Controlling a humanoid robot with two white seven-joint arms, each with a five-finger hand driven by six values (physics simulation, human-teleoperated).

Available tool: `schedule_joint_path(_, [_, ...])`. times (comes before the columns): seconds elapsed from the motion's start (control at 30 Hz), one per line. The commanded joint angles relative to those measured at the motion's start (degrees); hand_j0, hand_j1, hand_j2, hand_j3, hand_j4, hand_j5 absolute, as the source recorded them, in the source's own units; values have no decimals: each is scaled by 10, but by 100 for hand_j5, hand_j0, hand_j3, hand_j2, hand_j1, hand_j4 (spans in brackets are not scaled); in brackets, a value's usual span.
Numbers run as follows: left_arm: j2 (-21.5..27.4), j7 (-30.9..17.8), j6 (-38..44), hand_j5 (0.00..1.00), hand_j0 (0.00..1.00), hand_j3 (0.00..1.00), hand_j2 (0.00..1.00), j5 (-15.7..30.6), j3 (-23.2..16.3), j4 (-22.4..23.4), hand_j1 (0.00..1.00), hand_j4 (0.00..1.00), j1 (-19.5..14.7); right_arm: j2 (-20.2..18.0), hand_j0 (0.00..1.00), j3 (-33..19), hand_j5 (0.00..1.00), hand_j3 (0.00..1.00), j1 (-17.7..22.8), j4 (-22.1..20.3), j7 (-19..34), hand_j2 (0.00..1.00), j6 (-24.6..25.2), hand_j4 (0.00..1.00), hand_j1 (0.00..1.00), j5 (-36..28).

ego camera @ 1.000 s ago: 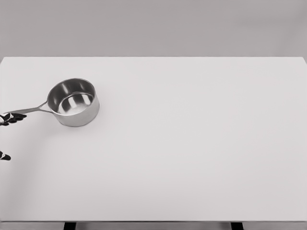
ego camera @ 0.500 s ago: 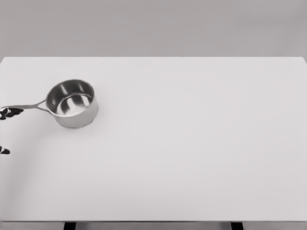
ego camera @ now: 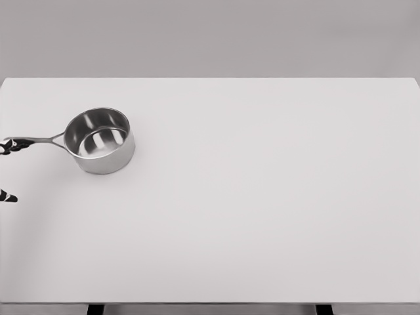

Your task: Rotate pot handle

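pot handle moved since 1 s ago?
Yes. The handle tip has swung up the picture, toward the table's far edge, while the pot body stayed nearly put.

I see a small shiny steel pot [ego camera: 100, 141] sitting upright in the left part of the frame, open and empty, its inside mirror-bright. Its thin handle [ego camera: 36, 140] points left, nearly level, its tip at the left edge.

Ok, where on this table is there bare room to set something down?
Nearly all of the white table is bare: everything right of the steel pot to the right edge, and the whole front strip. The only crowded spot is the left edge, where dark fingers meet the pot handle.
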Motion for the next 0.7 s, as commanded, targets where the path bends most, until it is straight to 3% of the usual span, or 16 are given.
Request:
schedule_joint_path(0.0, [-10, 0, 0, 100, 100, 100, 100, -8, 0, 3, 100, 100, -1, 0, 100, 0, 100, 100, 0, 0, 0, 100, 0, 100, 100, 0])
schedule_joint_path(0.37, [-24, -2, 0, 100, 100, 100, 100, -13, -1, 11, 100, 100, -20, 0, 100, -1, 100, 100, 0, 0, 0, 100, 0, 100, 100, 0])
schedule_joint_path(0.67, [-28, -3, -1, 100, 100, 100, 100, -13, -6, 13, 100, 100, -16, 0, 100, 0, 100, 100, 0, 0, 0, 100, 0, 100, 100, 0])
